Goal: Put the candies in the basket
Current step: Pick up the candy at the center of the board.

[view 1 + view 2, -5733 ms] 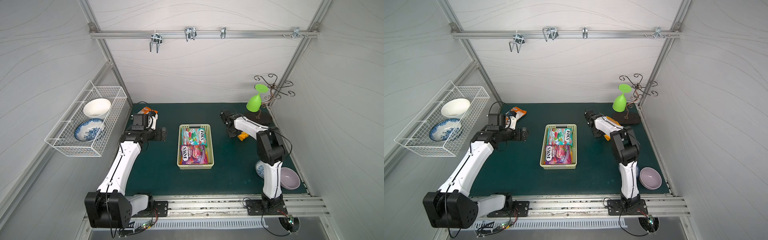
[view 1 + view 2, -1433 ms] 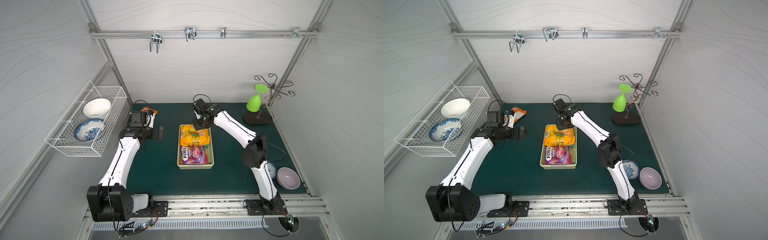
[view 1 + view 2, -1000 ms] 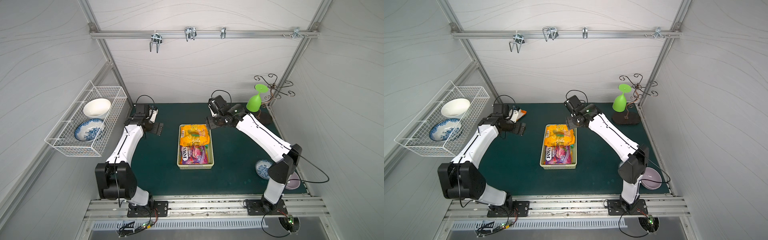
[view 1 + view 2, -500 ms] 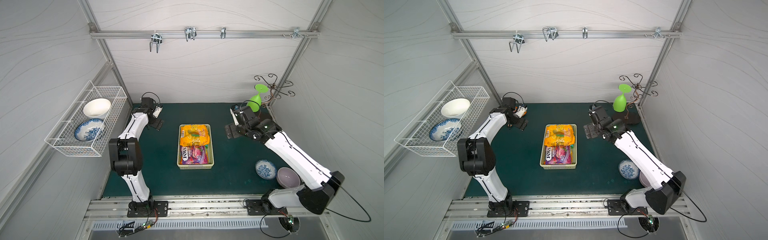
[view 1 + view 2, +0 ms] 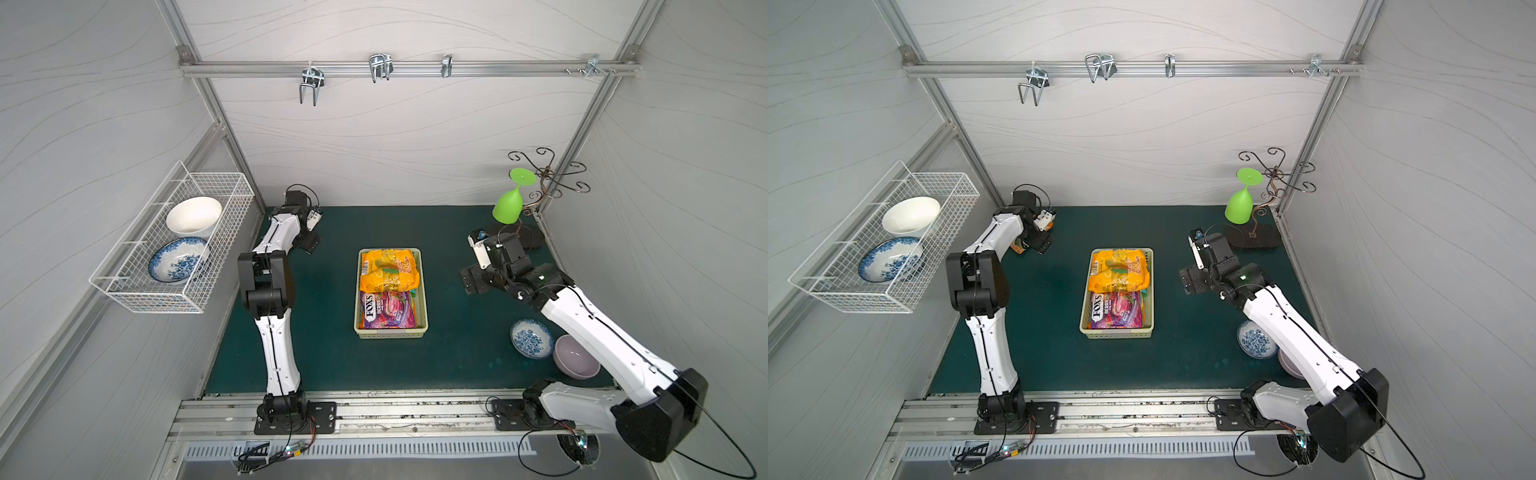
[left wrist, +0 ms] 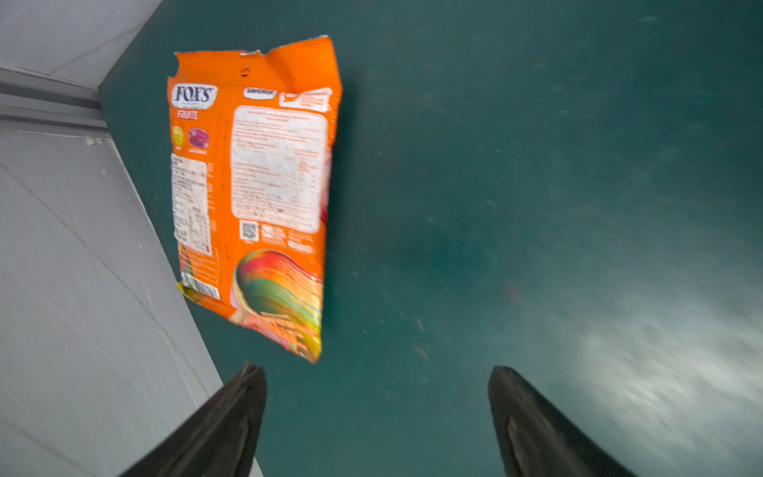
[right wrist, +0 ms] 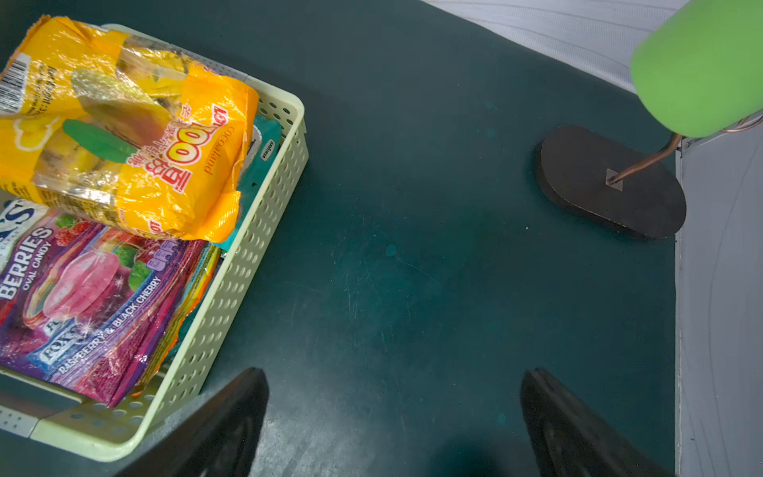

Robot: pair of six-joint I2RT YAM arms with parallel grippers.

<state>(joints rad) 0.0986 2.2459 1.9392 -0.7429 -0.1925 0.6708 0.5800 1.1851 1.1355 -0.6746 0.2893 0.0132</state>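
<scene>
A: Both arms have swung apart since a second ago: the left one reached into the tabletop's [image 5: 332,353] ten o'clock corner, and the right one backed off the basket [image 5: 424,291].

B: And the left fingers [image 6: 223,425]?

A: Spread wide and empty, above the only candy I see outside the basket. It's an orange FOX'S bag [image 6: 252,198] lying flat, back side up, close along the wall [image 6: 82,247].

B: How best to take it?

A: I'd turn so one finger clears the wall, come down over the free long edge and pinch low, since the film looks slippery. Then carry it toward four o'clock to the basket at the centre, where a yellow bag [image 5: 388,270] and a purple bag [image 5: 386,309] already top the pile.

B: And the right fingers [image 7: 223,429]?

A: Wide too, holding nothing, at the basket's three o'clock. Best kept clear.
</scene>
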